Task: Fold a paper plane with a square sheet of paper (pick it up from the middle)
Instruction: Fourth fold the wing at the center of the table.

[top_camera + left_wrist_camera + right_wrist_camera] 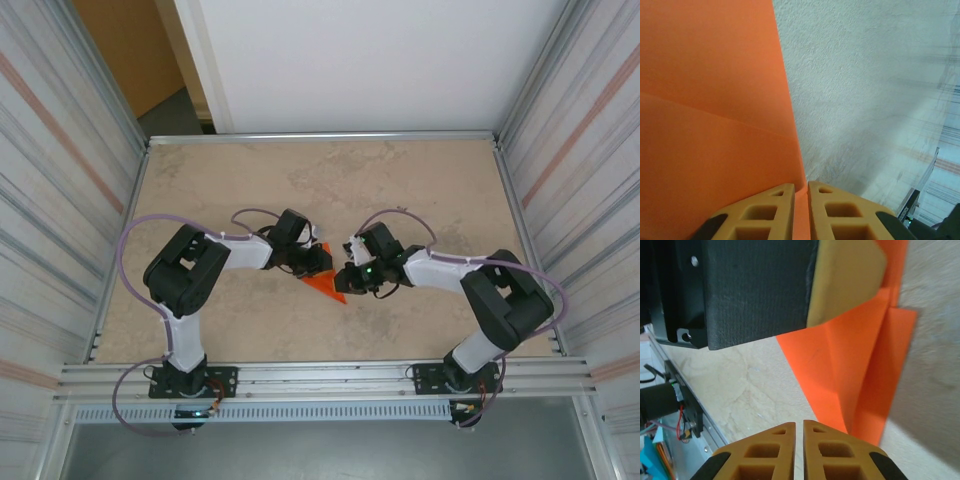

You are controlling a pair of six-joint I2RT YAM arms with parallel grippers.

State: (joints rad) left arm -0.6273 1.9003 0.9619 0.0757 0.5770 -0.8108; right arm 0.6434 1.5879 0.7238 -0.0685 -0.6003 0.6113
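Note:
The paper plane (326, 284) is bright orange paper folded into a narrow pointed shape, low over the table's middle between both grippers. In the left wrist view the paper plane (710, 110) fills the left side with a crease across it. My left gripper (806, 187) is shut on its edge, and orange shows between the fingers. From the right wrist camera, the paper plane (860, 375) shows folded flaps, with the left gripper's finger (845, 280) on its upper end. My right gripper (803, 424) is shut with nothing in it, just left of the plane's lower tip.
The beige stone-patterned table (330, 190) is ringed by a metal frame and corrugated walls. The left arm (190, 270) and right arm (500, 290) bend inward from their bases at the near rail (320, 378).

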